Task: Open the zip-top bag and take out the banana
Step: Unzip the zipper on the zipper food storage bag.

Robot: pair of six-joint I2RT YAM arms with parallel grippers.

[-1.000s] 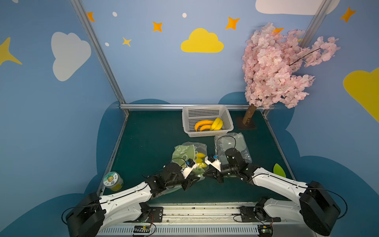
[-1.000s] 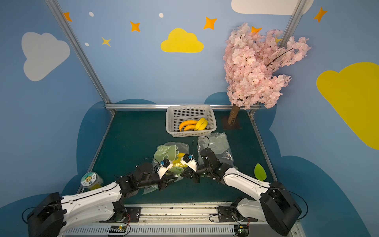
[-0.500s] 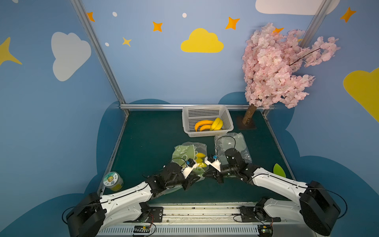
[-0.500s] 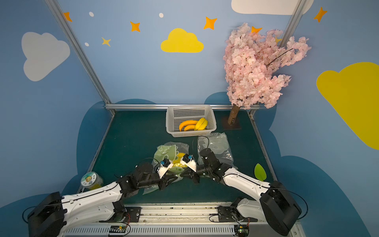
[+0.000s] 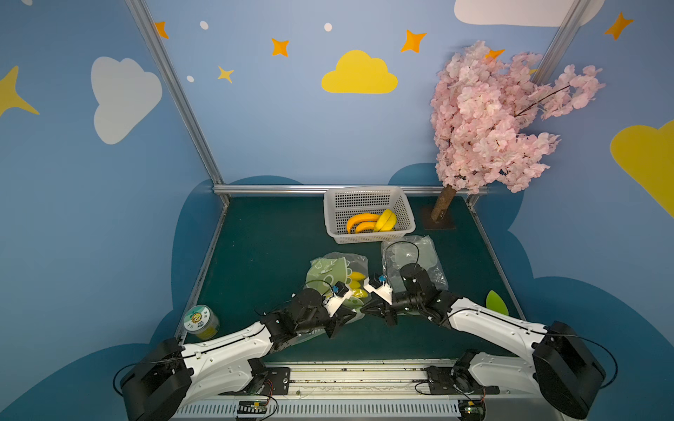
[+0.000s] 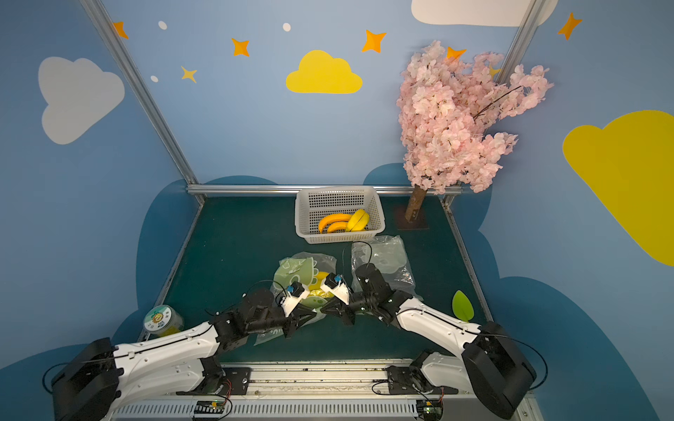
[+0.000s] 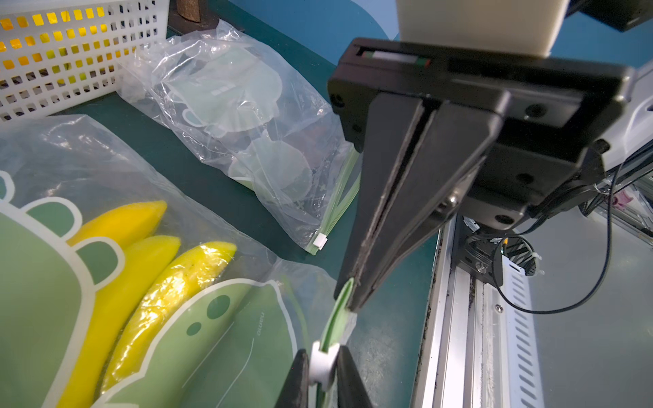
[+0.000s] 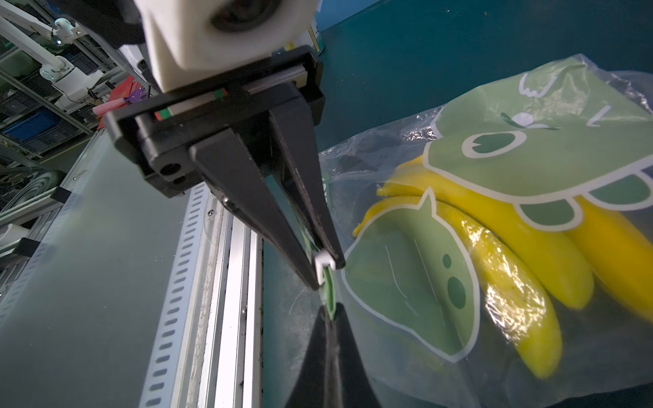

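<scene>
White basket by blossom tree, crumpled clear bag, jar, green leaf

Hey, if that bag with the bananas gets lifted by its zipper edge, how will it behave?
Probably floppy: the bag is thin, wrinkled film. The bananas inside would likely slide and sag it downward. Its glossy surface may slip.

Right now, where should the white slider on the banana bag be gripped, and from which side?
Pinch the white slider across its two flat faces, straddling the green zip strip, coming from the end opposite the right end effector. It holds the strip on edge, exposing both faces.
</scene>
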